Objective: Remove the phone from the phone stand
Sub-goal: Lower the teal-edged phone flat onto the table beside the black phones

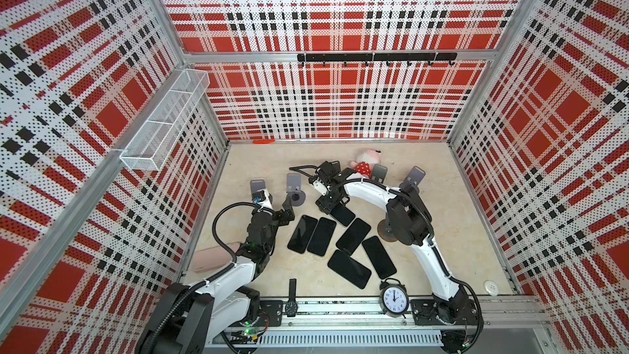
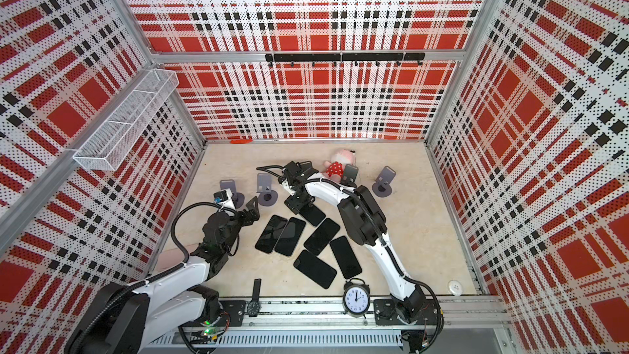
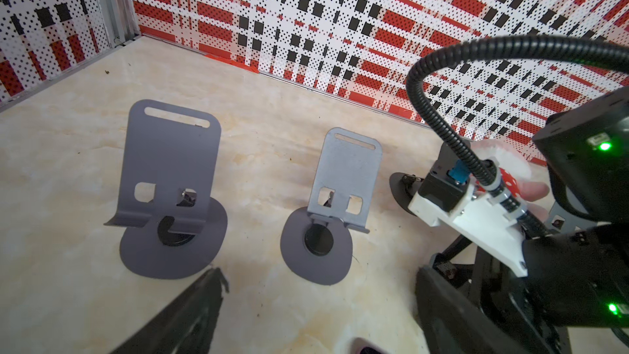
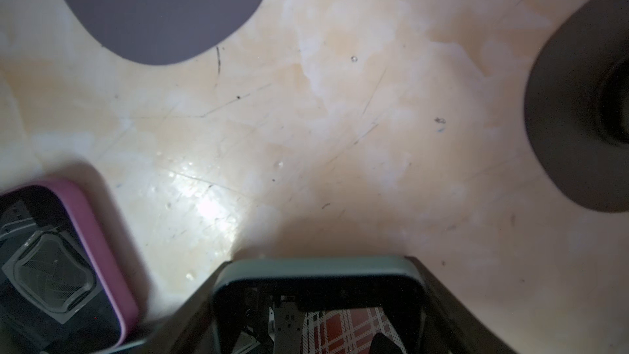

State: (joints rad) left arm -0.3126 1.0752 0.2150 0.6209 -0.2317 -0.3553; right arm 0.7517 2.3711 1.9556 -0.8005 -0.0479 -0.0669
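Flanking the phone (image 4: 316, 304), my right gripper's (image 1: 331, 204) fingers (image 4: 446, 291) sat close along both its long edges; whether they pinched it I could not tell. It lay face up, low on the beige table (image 1: 442, 206), beside a pink-cased phone (image 4: 68, 267), clear of the grey stands (image 3: 170, 165). My left gripper (image 3: 320, 284) gaped wide, holding nothing. Plaid walls (image 1: 340, 11) enclosed everything.

Grey-green-cased phone (image 4: 316, 301), dark screen, apart from grey phone stand (image 3: 343, 178), upright, empty
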